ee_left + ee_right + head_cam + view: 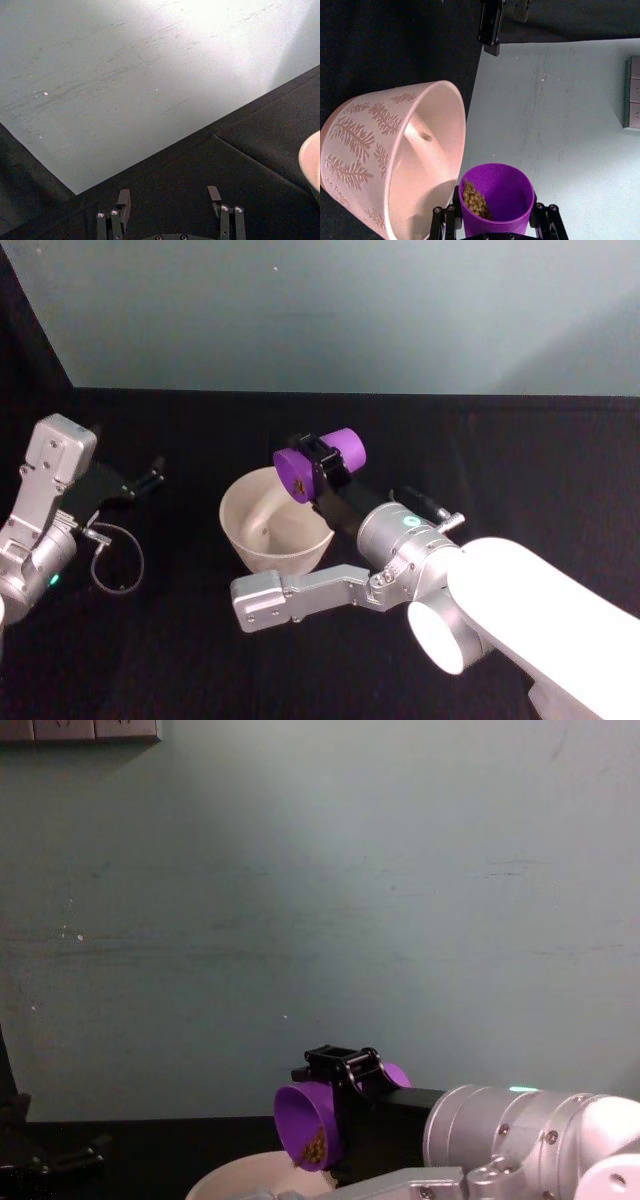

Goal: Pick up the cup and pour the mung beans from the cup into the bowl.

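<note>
My right gripper (pixel 318 468) is shut on the purple cup (pixel 322 464) and holds it tipped on its side above the far right rim of the bowl (pixel 240 540). The cup's mouth faces left over the bowl. In the right wrist view the mung beans (pixel 474 201) lie heaped against the low side of the cup (pixel 496 197), beside the bowl (pixel 380 150), which is pinkish-white with a leaf pattern. The chest view shows the cup (pixel 303 1125), with the beans (pixel 313 1148) at its lower lip, over the bowl's rim (pixel 235 1182). My left gripper (pixel 150 476) rests open at the left, apart from the bowl.
Black cloth (pixel 500 460) covers the table, and a pale wall (pixel 350 310) rises behind its far edge. A loop of cable (pixel 118 560) hangs by my left wrist. My right forearm (pixel 520 610) crosses the near right of the table.
</note>
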Controlling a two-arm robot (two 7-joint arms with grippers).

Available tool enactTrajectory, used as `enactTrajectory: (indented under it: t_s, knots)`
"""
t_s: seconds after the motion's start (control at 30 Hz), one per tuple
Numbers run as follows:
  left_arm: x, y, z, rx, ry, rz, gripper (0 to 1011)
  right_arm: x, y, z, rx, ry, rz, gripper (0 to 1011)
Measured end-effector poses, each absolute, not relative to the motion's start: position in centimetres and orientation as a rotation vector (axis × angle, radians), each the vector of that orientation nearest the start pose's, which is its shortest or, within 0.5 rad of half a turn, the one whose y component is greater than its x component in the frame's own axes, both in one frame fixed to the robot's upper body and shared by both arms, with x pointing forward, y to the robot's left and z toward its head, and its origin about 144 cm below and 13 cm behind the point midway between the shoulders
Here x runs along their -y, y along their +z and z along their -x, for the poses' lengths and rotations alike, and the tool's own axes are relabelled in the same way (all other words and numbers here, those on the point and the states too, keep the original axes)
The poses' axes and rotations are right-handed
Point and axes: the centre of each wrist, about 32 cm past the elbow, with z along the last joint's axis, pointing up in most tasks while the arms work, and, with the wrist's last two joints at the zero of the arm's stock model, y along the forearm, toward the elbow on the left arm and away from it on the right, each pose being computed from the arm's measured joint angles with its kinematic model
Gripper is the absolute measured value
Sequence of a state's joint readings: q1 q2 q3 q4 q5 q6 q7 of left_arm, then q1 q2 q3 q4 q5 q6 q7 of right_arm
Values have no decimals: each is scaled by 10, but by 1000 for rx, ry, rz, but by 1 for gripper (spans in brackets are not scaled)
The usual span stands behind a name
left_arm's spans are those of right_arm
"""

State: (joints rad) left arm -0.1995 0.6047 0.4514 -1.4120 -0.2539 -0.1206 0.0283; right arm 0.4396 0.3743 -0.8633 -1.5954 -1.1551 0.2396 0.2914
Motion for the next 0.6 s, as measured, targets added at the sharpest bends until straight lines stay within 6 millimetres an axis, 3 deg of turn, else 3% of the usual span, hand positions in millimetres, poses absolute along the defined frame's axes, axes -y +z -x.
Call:
enactTrajectory:
  t_s: [0.6]
  knots:
    - [-310,1140,-489,285,1248,-304,1000,102,1203,-479,1444,-596,1022,724]
